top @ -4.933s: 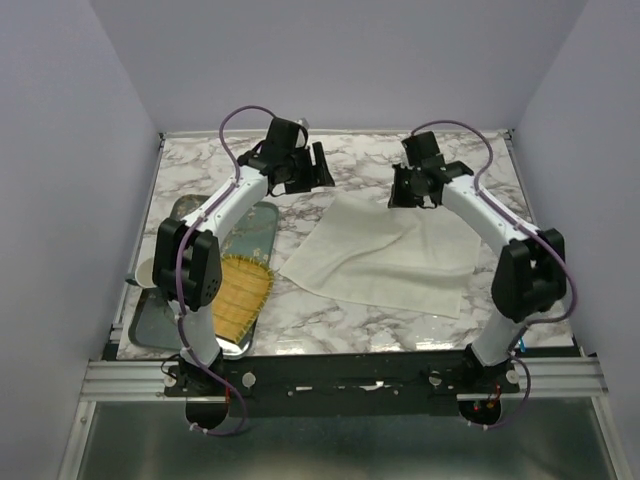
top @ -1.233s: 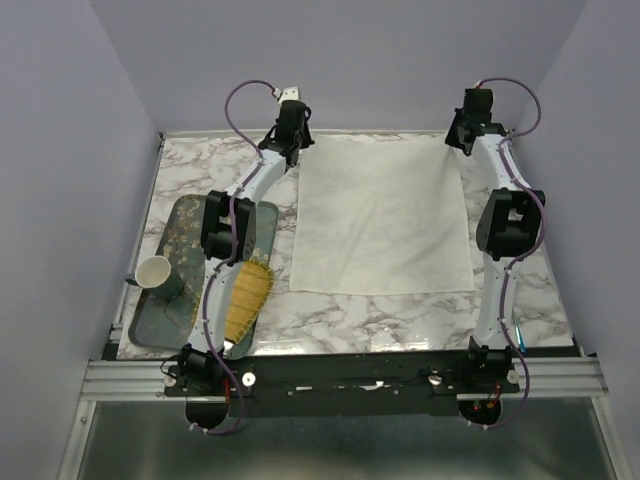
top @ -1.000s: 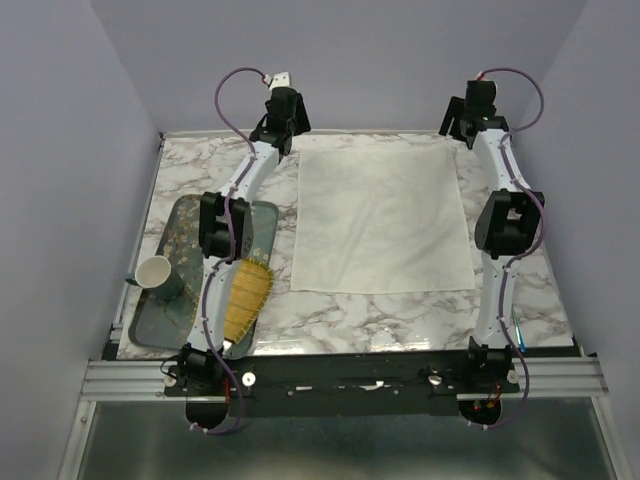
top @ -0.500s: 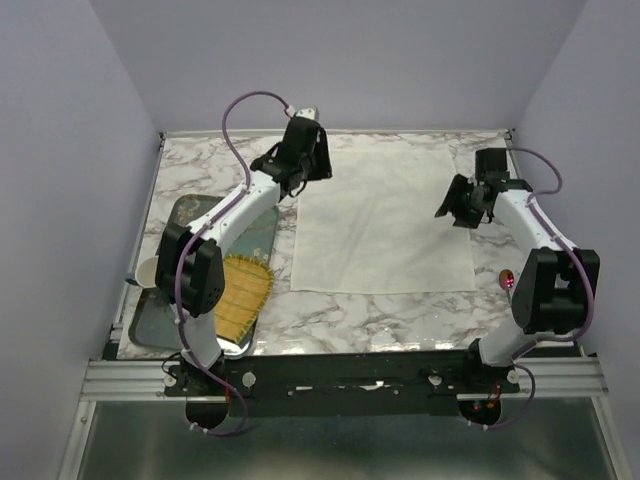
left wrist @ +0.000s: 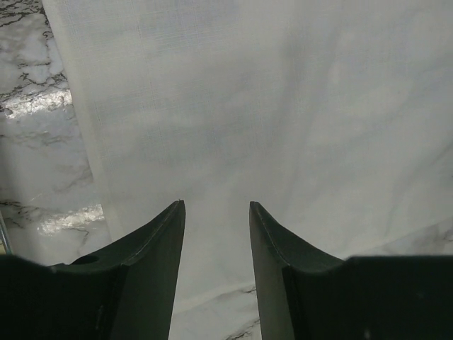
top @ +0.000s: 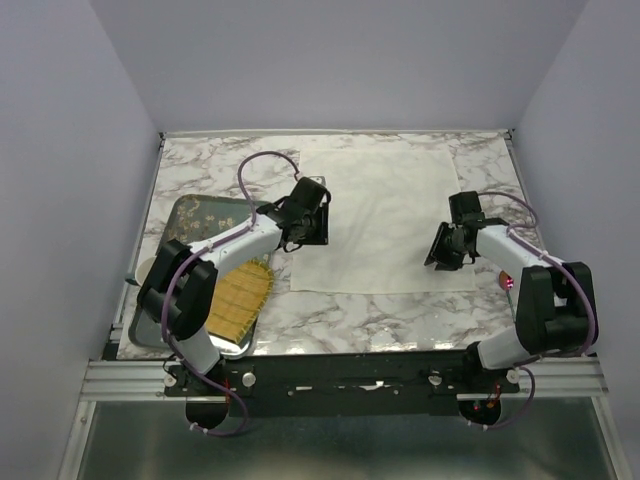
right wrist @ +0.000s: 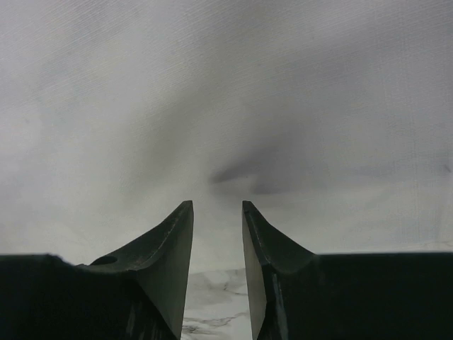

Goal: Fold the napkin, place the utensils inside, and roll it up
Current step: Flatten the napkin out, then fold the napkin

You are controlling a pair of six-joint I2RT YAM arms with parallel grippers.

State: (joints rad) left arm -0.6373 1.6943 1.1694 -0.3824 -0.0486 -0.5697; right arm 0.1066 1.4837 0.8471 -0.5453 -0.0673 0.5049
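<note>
**Spread flat, nothing gripped**

The napkin (top: pixel 385 215) lay flat on the tabletop (top: pixel 200 170). The left claw (left wrist: pixel 216 205) hung low over its near-left corner and the right claw (right wrist: pixel 216 204) over its near-right part. Each had its jaws partly apart with nothing between them. A red spot on the tabletop, just off the near-right corner, was perhaps the spoon (top: pixel 508 281).

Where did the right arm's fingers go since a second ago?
Yes, they moved. The right fingers came back from the far edge of the table toward the near right corner of the napkin.
</note>
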